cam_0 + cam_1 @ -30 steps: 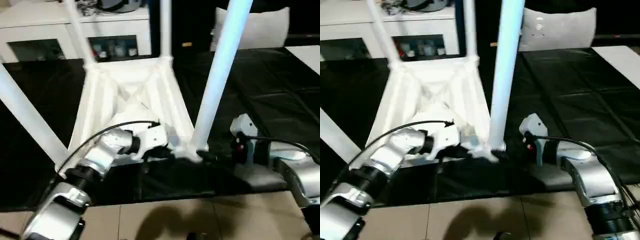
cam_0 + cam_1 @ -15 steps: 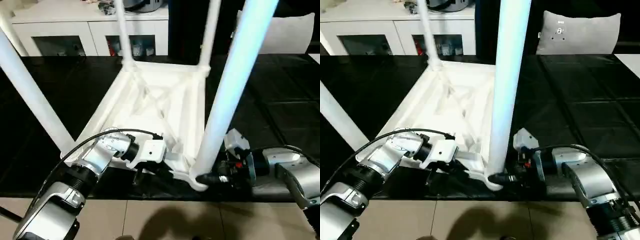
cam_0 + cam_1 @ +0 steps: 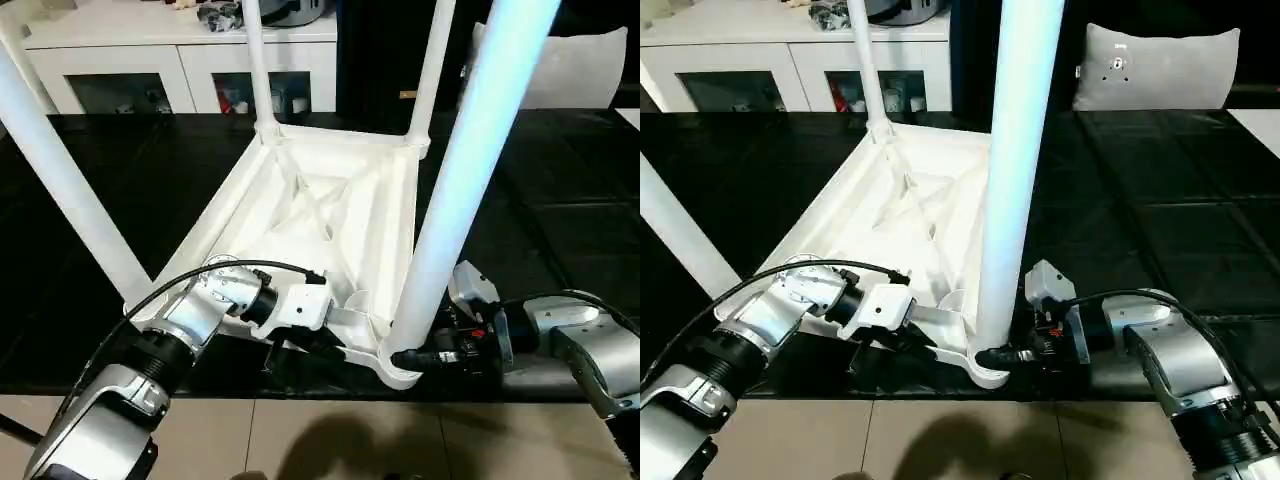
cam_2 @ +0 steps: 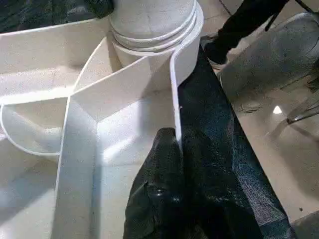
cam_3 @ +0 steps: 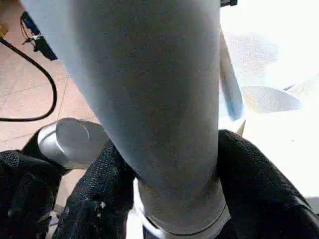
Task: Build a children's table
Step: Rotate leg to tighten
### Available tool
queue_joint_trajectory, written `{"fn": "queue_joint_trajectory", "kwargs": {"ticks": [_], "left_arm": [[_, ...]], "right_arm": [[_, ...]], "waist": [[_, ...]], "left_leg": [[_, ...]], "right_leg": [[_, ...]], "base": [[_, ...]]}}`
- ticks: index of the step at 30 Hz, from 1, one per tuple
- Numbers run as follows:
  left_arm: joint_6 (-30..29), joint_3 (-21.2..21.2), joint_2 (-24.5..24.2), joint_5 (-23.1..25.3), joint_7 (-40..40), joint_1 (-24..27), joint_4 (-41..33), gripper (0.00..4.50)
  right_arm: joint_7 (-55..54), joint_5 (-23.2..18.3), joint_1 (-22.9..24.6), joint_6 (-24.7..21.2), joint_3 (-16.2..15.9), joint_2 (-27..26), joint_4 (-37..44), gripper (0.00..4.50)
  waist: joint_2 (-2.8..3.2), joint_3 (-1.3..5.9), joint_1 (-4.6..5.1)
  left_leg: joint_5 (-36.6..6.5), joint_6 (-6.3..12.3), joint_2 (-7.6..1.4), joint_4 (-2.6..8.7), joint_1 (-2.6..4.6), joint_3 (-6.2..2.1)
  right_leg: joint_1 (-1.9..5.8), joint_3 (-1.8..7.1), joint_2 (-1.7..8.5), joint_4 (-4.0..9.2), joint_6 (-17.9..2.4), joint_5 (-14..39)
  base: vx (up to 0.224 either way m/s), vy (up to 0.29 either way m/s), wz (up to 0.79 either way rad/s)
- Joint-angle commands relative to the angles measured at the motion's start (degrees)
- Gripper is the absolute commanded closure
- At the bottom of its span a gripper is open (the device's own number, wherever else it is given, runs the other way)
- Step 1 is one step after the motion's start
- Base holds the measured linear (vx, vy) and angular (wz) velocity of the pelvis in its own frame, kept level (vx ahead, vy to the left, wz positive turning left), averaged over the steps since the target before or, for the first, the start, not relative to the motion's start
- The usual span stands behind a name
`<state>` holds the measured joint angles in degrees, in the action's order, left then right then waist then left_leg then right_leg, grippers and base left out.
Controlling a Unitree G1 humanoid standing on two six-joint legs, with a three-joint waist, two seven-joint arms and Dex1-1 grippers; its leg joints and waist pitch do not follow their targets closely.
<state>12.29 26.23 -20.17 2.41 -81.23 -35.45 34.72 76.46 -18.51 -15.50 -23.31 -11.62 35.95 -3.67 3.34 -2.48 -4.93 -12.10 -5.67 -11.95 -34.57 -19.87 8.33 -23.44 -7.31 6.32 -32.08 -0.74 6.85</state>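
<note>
The children's table [image 3: 320, 215] lies upside down on a black-covered table, all four legs standing up in its corner sockets. Over the last second the right end effector [image 3: 992, 357] has narrowed its fingers around the base of the nearest leg [image 3: 455, 185], just above the socket, so that leg is probably being pressed or twisted home. The left end effector [image 4: 179, 149] is pinched shut on the tabletop's near rim [image 4: 175, 94], beside that leg, steadying it.
</note>
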Motion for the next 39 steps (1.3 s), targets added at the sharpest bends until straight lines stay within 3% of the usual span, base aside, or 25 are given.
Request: {"fn": "queue_joint_trajectory", "kwargs": {"ticks": [1,5,8,9,10,11,12,13,14,15,16,17,19,21,24,26,30,33,35,36,39], "left_arm": [[-2.4,0.0,0.7,-0.4,0.0,0.3,-2.1,4.50],[-9.2,-1.7,2.0,-1.0,4.4,1.0,-4.5,4.50],[-13.4,-2.5,3.4,-0.7,8.5,1.3,-6.4,4.50],[-15.4,-3.4,4.8,-1.3,10.6,1.4,-7.0,4.50],[-16.7,-4.0,5.8,-1.8,12.0,1.4,-7.4,4.50],[-16.8,-4.1,5.9,-1.9,12.2,1.4,-7.5,4.50],[-19.4,-5.4,8.0,-1.3,16.7,1.1,-8.0,4.50],[-19.4,-5.4,8.0,-1.3,16.7,1.1,-8.0,4.50],[-20.2,-5.8,9.0,-0.5,19.3,0.7,-7.9,4.50],[-21.0,-6.2,9.9,0.3,21.7,0.5,-8.0,4.50],[-21.8,-6.6,11.0,1.0,24.1,0.2,-7.9,4.50],[-22.4,-6.8,11.7,1.3,25.6,-0.1,-7.8,4.50],[-22.8,-6.8,12.5,2.3,27.6,-0.4,-7.5,4.50],[-22.3,-6.6,12.5,3.0,28.3,-0.5,-7.1,4.50],[-20.7,-7.0,11.5,3.2,28.9,-0.4,-5.9,4.50],[-19.7,-7.1,10.5,3.5,28.6,-0.2,-5.4,4.50],[-17.2,-7.3,8.3,4.0,26.9,0.3,-4.5,4.50],[-14.9,-6.9,6.8,3.7,24.4,0.4,-4.0,4.50],[-13.8,-6.4,6.0,3.4,22.9,0.3,-3.7,4.50],[-11.2,-5.4,4.6,2.8,19.2,0.4,-3.6,4.50],[-9.6,-4.3,3.5,3.1,16.8,0.2,-3.1,4.50]], "right_arm": [[-2.1,-2.5,0.3,-2.3,0.6,-2.0,1.8,2.38],[-14.7,2.2,-0.7,-1.9,1.9,-7.5,0.2,2.41],[-26.4,4.6,-2.8,-4.7,3.8,-13.4,-1.9,2.48],[-30.7,5.8,-3.8,-5.6,4.2,-15.6,-2.9,2.49],[-33.8,6.7,-4.4,-6.2,4.5,-17.1,-3.6,2.50],[-34.1,6.8,-4.5,-6.3,4.6,-17.3,-3.7,2.51],[-42.2,9.0,-6.3,-6.8,5.8,-21.0,-6.4,2.51],[-42.2,9.0,-6.3,-6.8,5.8,-21.0,-6.4,2.51],[-46.4,9.9,-7.3,-6.6,6.7,-22.9,-8.1,2.51],[-50.6,11.5,-8.3,-5.9,7.4,-24.7,-9.8,2.51],[-54.1,12.6,-9.1,-4.9,7.9,-26.3,-11.4,2.51],[-55.8,13.1,-9.5,-4.1,8.2,-27.2,-12.1,2.51],[-57.0,12.4,-9.9,-3.6,9.1,-28.7,-12.6,2.51],[-56.9,11.9,-9.8,-3.6,9.4,-29.2,-12.1,1.84],[-55.4,12.5,-9.1,-3.1,8.4,-28.5,-10.9,1.71],[-54.3,12.0,-8.4,-2.2,8.6,-27.7,-10.2,1.46],[-47.3,10.3,-5.8,1.0,8.1,-24.1,-7.2,1.18],[-41.3,8.5,-4.0,2.0,7.9,-21.0,-4.9,0.94],[-37.8,7.5,-3.2,2.7,7.8,-19.0,-3.9,0.74],[-31.9,6.5,-2.1,3.0,7.2,-15.0,-2.4,0.64],[-27.2,5.7,-1.3,3.5,6.8,-11.9,-1.9,0.40]], "waist": [[-1.13,3.91,0.38],[-1.23,3.65,0.99],[-1.24,3.23,3.71],[-1.23,3.24,4.15],[-1.09,3.07,5.36],[-1.02,3.13,5.92],[-0.74,3.33,7.21],[-0.49,3.34,7.70],[-0.33,3.56,8.81],[-0.22,3.57,9.13],[-0.38,3.56,9.95],[-0.34,3.59,10.12],[-0.87,3.81,10.83],[-0.55,3.99,10.61],[-0.58,4.28,10.15],[-0.54,4.48,8.85],[-0.55,4.66,7.57],[-0.46,4.55,6.22],[-0.65,4.24,5.62],[-0.65,4.06,5.27],[-0.73,3.97,4.54]], "left_leg": [[-9.3,4.87,-0.52,4.18,-0.71,1.09],[-10.9,3.65,-0.24,4.23,-0.58,1.10],[-15.0,1.83,0.64,4.15,-0.91,0.58],[-15.9,1.76,0.65,4.09,-0.97,0.43],[-17.5,1.73,0.86,3.83,-1.04,0.32],[-18.2,1.64,0.92,3.61,-0.88,0.26],[-18.4,2.29,1.07,3.29,-1.05,0.16],[-18.6,2.34,0.89,3.42,-1.01,0.03],[-18.6,2.29,0.54,3.63,-1.61,-0.46],[-18.9,2.36,0.43,3.81,-1.72,-0.67],[-19.4,2.41,0.41,3.91,-1.80,-0.76],[-19.4,2.43,0.47,3.82,-1.63,-0.73],[-17.8,3.58,0.66,3.74,-1.71,-0.55],[-14.9,4.57,0.41,3.81,-2.07,-0.62],[-11.2,5.93,0.25,3.63,-2.09,-0.44],[-7.2,7.20,0.13,3.37,-1.96,-0.23],[-3.9,8.46,0.04,3.21,-2.12,-0.28],[-4.5,9.05,-0.23,3.34,-1.83,-0.10],[-6.6,8.15,-0.28,3.55,-1.77,0.05],[-9.5,7.30,-0.20,3.68,-1.57,0.08],[-11.0,6.12,-0.36,3.83,-1.39,0.14]], "right_leg": [[3.72,2.13,1.72,3.76,-6.6,26.1],[3.42,1.91,1.59,4.15,-5.8,28.7],[3.52,0.73,1.29,5.38,-2.0,35.8],[3.59,0.52,1.39,5.49,-1.5,36.5],[3.39,-0.02,1.23,5.98,-0.6,38.2],[3.30,-0.29,1.28,6.17,-0.3,38.8],[3.48,-0.86,1.33,6.61,0.3,38.7],[3.42,-1.10,1.48,6.68,-0.2,37.9],[4.14,-1.51,1.68,6.49,-0.9,35.4],[4.21,-1.57,1.69,6.41,-1.3,34.3],[4.12,-1.38,1.67,6.32,-2.1,32.6],[3.93,-1.30,1.76,6.24,-2.6,32.2],[4.00,-0.94,1.96,5.99,-4.2,30.9],[4.30,-0.37,2.00,5.30,-5.7,26.9],[4.45,0.26,1.96,4.40,-8.6,20.8],[4.45,0.70,1.96,3.67,-10.4,16.5],[4.84,0.86,1.81,2.85,-11.4,11.8],[4.62,1.13,1.85,2.76,-11.5,12.4],[4.47,1.21,1.79,2.97,-10.9,15.3],[4.37,1.15,1.75,3.50,-9.8,19.1],[4.11,1.35,1.83,3.63,-8.9,21.3]], "base": [[0.000,0.000,0.00],[0.000,0.000,0.00],[0.000,0.000,0.00],[0.000,0.000,0.00],[0.000,0.000,0.00],[0.000,0.000,0.00],[0.000,0.000,0.00],[0.000,0.000,0.00],[0.000,0.000,0.00],[0.000,0.000,0.00],[0.000,0.000,0.00],[0.000,0.000,0.00],[0.000,0.000,0.00],[0.000,0.000,0.00],[0.000,0.000,0.00],[0.000,0.000,0.00],[0.000,0.000,0.00],[0.000,0.000,0.00],[0.000,0.000,0.00],[0.000,0.000,0.00],[0.000,0.000,0.00]]}}
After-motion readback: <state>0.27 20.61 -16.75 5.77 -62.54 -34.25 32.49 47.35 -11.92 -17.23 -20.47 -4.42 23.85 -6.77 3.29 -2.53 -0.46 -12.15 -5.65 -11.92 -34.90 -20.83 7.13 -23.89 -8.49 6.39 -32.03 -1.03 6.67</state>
